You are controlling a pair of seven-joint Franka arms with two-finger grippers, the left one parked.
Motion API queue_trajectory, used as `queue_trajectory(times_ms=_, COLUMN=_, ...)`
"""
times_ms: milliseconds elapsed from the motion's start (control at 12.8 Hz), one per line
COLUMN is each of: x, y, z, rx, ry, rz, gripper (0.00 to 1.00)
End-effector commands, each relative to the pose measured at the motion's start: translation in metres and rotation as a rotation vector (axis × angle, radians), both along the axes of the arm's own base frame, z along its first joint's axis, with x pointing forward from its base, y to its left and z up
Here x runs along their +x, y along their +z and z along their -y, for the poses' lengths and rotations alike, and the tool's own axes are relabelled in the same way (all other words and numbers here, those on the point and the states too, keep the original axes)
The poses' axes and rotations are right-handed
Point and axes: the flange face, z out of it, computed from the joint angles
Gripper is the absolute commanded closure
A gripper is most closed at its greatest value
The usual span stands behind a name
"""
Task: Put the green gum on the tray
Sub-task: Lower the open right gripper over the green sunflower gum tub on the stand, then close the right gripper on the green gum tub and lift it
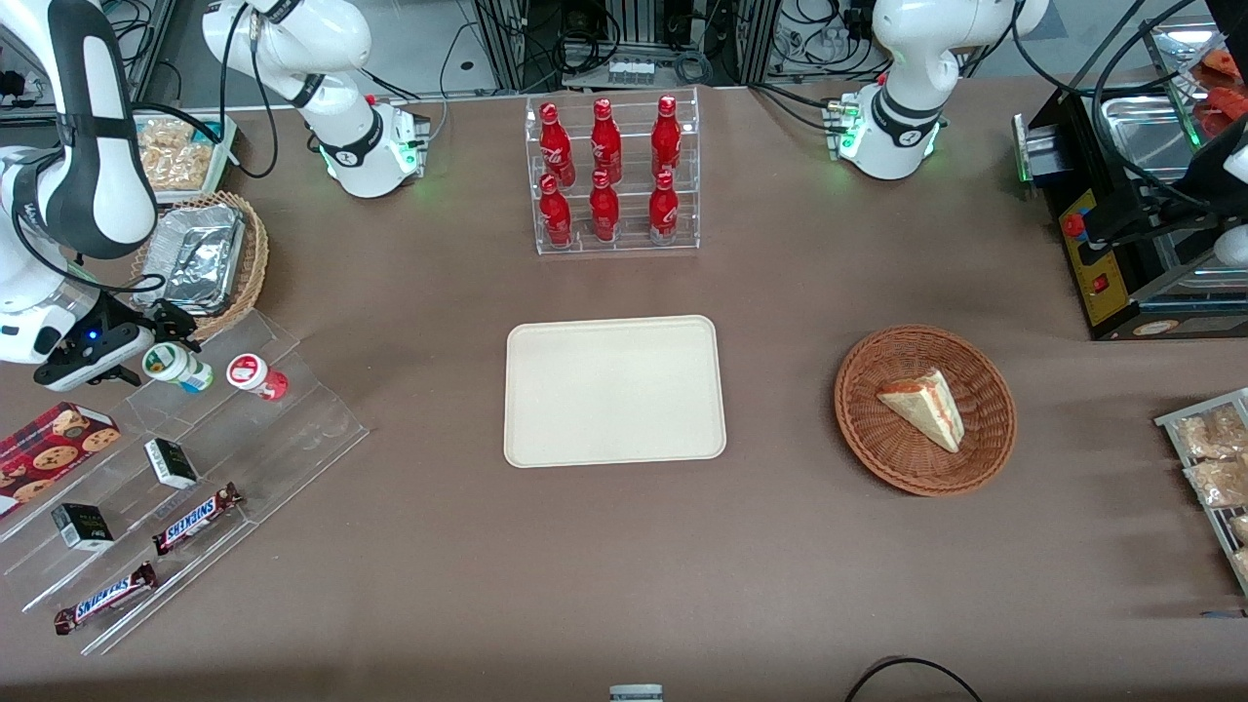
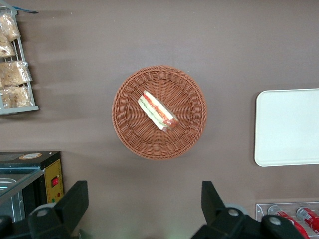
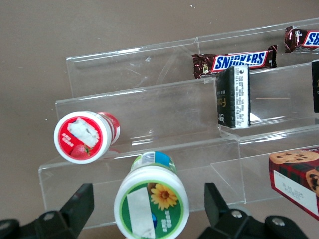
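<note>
The green gum point(image 1: 177, 367) is a small white bottle with a green lid, lying on the top step of a clear acrylic rack point(image 1: 185, 468) at the working arm's end of the table. In the right wrist view the green gum point(image 3: 151, 201) lies between my open fingers point(image 3: 77, 209), which stand apart from it on both sides. My gripper point(image 1: 146, 343) hovers right at the bottle. The cream tray point(image 1: 614, 390) lies flat mid-table, with nothing on it; it also shows in the left wrist view point(image 2: 289, 127).
A red-and-white bottle point(image 1: 255, 376) lies beside the green gum, one step lower. Snickers bars point(image 1: 198, 518) and small dark boxes point(image 1: 171, 462) fill the lower steps; a cookie box is on the top one. A foil-lined basket point(image 1: 205, 258) stands close by. A wicker basket with a sandwich point(image 1: 924, 409) and a cola rack point(image 1: 614, 175) lie farther off.
</note>
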Motion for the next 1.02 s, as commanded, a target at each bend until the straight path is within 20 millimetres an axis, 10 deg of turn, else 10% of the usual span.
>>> queue_trajectory(times_ms=0, x=-0.0019, y=-0.0019, z=0.0029, rx=0.009, ry=0.014, rz=0.011, gripper=0.01)
queue_trajectory(times_ms=625, x=-0.0058, y=-0.0035, z=0.0037, rx=0.02, ry=0.015, rz=-0.016, gripper=0.05)
queue_trajectory(times_ms=859, x=-0.0063, y=-0.0043, z=0.0033, rx=0.025, ry=0.012, rz=-0.029, gripper=1.0)
queue_trajectory(times_ms=938, x=-0.0045, y=-0.0019, z=0.0023, rx=0.025, ry=0.015, rz=-0.026, gripper=1.0)
